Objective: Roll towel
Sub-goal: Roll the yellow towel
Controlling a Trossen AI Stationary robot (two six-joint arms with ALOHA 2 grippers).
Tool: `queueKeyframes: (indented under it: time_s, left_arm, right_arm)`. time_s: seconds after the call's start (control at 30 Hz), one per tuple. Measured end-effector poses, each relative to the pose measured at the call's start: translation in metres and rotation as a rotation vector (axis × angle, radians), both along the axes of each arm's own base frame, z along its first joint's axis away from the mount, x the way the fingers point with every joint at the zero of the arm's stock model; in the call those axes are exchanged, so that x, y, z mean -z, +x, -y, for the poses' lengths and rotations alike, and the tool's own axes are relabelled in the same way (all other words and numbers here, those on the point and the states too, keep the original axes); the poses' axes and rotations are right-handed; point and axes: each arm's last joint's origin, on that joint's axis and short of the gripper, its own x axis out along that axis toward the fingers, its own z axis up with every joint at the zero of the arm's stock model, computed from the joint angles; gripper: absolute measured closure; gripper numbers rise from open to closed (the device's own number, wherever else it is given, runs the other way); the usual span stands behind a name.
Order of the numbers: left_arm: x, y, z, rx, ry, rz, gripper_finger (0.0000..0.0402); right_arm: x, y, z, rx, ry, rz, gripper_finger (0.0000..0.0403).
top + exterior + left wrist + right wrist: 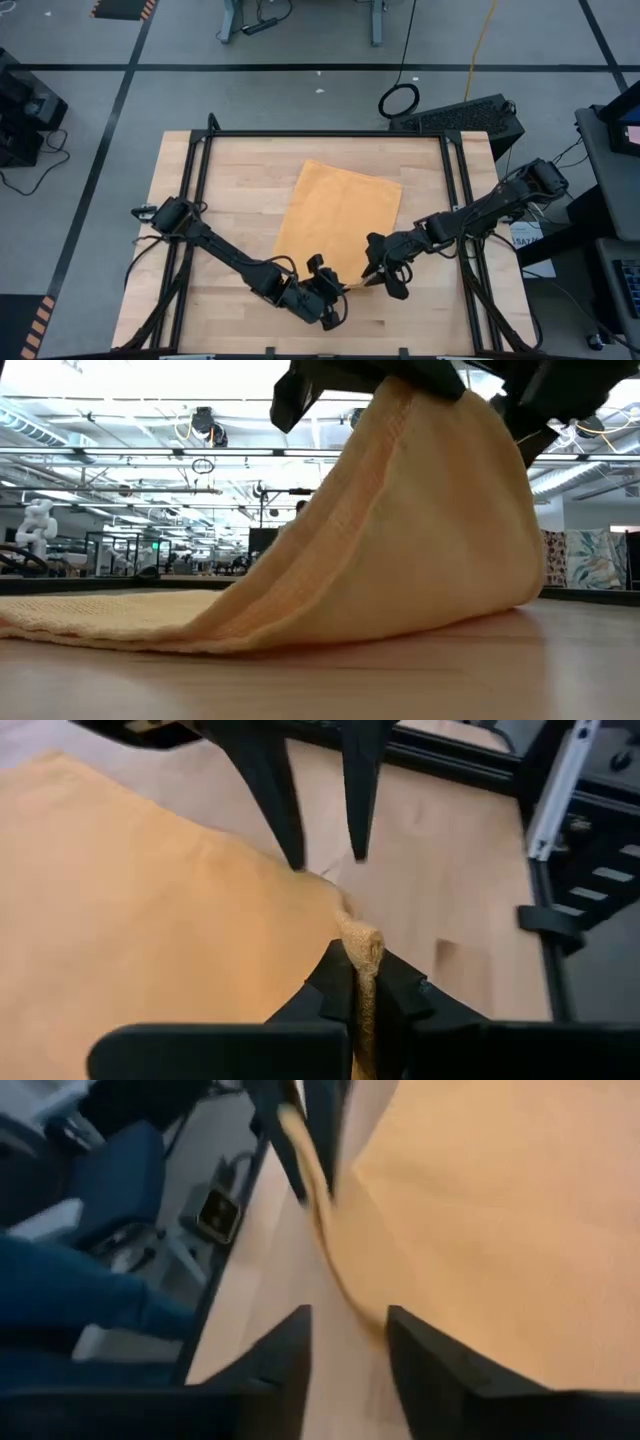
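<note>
High view: towel (340, 215) at frame centre, near corner lifted. Left gripper (362, 978) clamped on it; right gripper (348, 1342) parted, empty. Roll barely begun; next, probably folding corner over.

lighting: even, bright, from overhead; ceiling strip lights (90, 420) glare white in the low view. shadows: soft, short, under the arms on the table (240, 220). blur: right wrist view smeared throughout; low view's near tabletop and towel (420, 560) soft, the room behind sharper. left wrist view mostly crisp, its near fingers (335, 985) slightly out of focus.
</note>
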Motion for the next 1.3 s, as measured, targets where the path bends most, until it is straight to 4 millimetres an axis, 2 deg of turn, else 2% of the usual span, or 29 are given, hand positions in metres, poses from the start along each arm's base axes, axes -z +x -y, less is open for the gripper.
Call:
queueKeyframes:
  time_s: [0.13,0.27,0.43,0.63,0.93,1.3]
  left_arm:
    - [0.000,-0.003,0.007,-0.015,-0.055,0.010,0.0390]
    - [-0.001,-0.003,0.007,-0.038,-0.084,0.028,0.0391]
    - [-0.006,0.004,0.001,-0.071,-0.108,0.084,0.0388]
    - [-0.009,0.009,-0.004,-0.060,-0.145,0.112,0.0386]
    - [-0.009,0.011,-0.008,-0.064,-0.141,0.109,0.0385]
    - [-0.009,0.011,-0.008,-0.065,-0.142,0.109,0.0384]
  right_arm:
    - [-0.010,-0.011,-0.003,-0.015,0.010,-0.002,0.0232]
    - [-0.011,-0.019,-0.017,-0.088,-0.038,0.033,0.0223]
    - [-0.001,-0.021,-0.031,-0.064,-0.149,0.051,0.0247]
    - [0.002,-0.020,-0.032,0.049,-0.222,0.067,0.0281]
    - [0.002,-0.018,-0.030,0.050,-0.232,0.073,0.0310]
    - [0.008,-0.011,-0.033,0.062,-0.215,0.092,0.0320]
